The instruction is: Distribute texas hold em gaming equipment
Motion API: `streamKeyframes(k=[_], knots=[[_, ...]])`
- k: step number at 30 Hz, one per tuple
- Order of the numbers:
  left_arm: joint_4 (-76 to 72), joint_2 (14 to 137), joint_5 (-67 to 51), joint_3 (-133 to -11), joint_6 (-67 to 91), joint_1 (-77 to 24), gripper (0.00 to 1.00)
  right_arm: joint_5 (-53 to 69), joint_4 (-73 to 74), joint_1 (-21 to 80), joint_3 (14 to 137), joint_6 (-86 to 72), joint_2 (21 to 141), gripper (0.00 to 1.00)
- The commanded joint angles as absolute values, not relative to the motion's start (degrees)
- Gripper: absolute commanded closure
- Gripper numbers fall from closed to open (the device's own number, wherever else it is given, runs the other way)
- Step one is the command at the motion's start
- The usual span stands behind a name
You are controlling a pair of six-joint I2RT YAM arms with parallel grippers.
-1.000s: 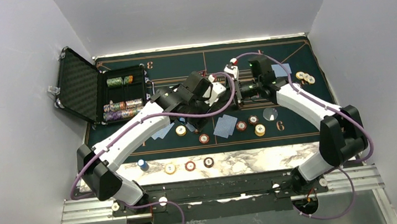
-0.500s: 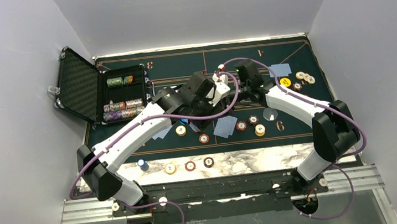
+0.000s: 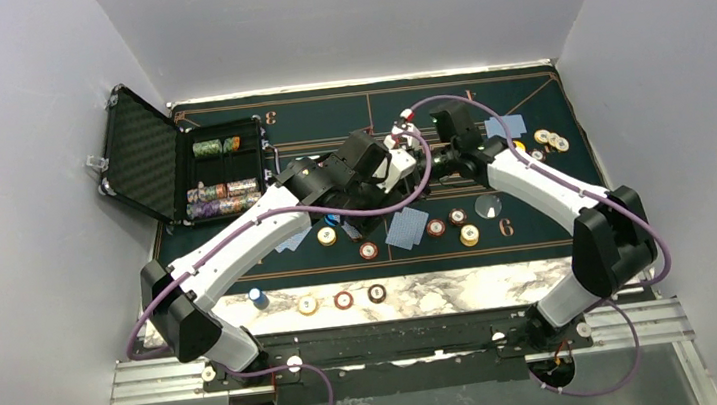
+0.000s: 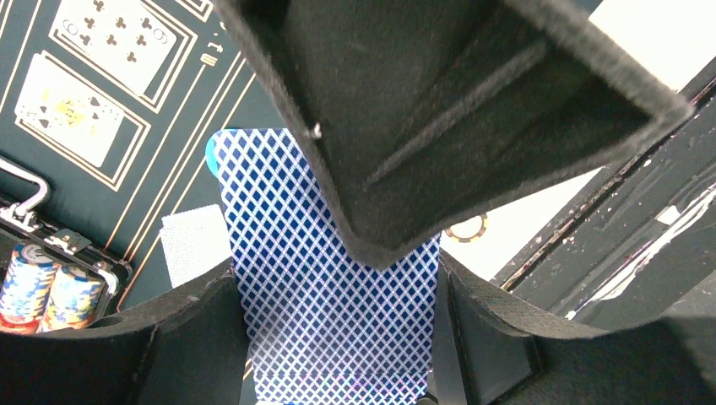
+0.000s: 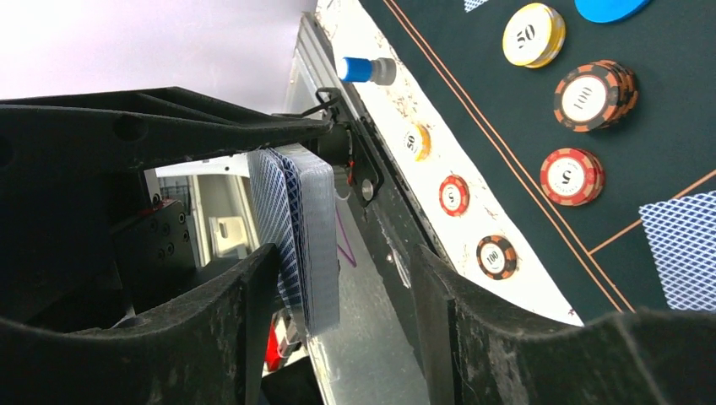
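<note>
Your top view: bright, even, diffuse light; white walls (image 3: pixel 27 247) pale grey, glare strip at foot of far wall (image 3: pixel 362 78); shadows faint. Your wrist views: left tool fingers (image 4: pixel 169 354) dark, blurred up close; blue-backed cards (image 4: pixel 329 321) sharp; background patches blown white.

A lab booth: plain white walls (image 3: pixel 346 23) enclosing a robot table (image 3: pixel 464 288)

Two arms (image 3: pixel 239 247), one black case (image 3: pixel 141 155), one card deck (image 5: pixel 308 245), three chips (image 3: pixel 344 300) on the marble strip (image 3: pixel 454 288).
</note>
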State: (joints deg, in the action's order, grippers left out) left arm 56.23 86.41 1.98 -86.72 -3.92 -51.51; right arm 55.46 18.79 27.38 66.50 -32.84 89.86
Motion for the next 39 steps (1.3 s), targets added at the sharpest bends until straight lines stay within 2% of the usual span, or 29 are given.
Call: streamKeyframes(k=[1,8,12,15,20,28,39], knots=[[54.78,84.82,2.02,-87.37,-3.34,-51.86,1.00,50.66,22.54,25.79,67.51,-29.24,89.29,0.41],[55.17,85.10,2.37,-87.30,-3.35,-51.90,1.00,50.61,23.23,24.19,68.66,-29.62,88.00,0.41],[55.65,85.51,2.82,-87.44,-2.87,-51.86,1.00,52.57,22.44,22.97,68.34,-32.85,85.09,0.32],[55.66,85.76,3.36,-87.44,-2.47,-51.90,1.00,54.68,15.42,22.83,63.76,-39.65,81.43,0.32],[55.73,85.74,3.08,-87.24,-2.52,-51.90,1.00,57.27,4.96,22.94,58.23,-47.61,79.39,0.45],[55.77,85.70,2.95,-86.88,-2.81,-51.88,1.00,59.91,2.17,22.89,58.77,-49.82,80.80,0.64],[56.04,86.26,3.04,-86.64,-2.98,-51.93,1.00,61.43,0.02,22.94,56.71,-53.24,79.19,0.71]])
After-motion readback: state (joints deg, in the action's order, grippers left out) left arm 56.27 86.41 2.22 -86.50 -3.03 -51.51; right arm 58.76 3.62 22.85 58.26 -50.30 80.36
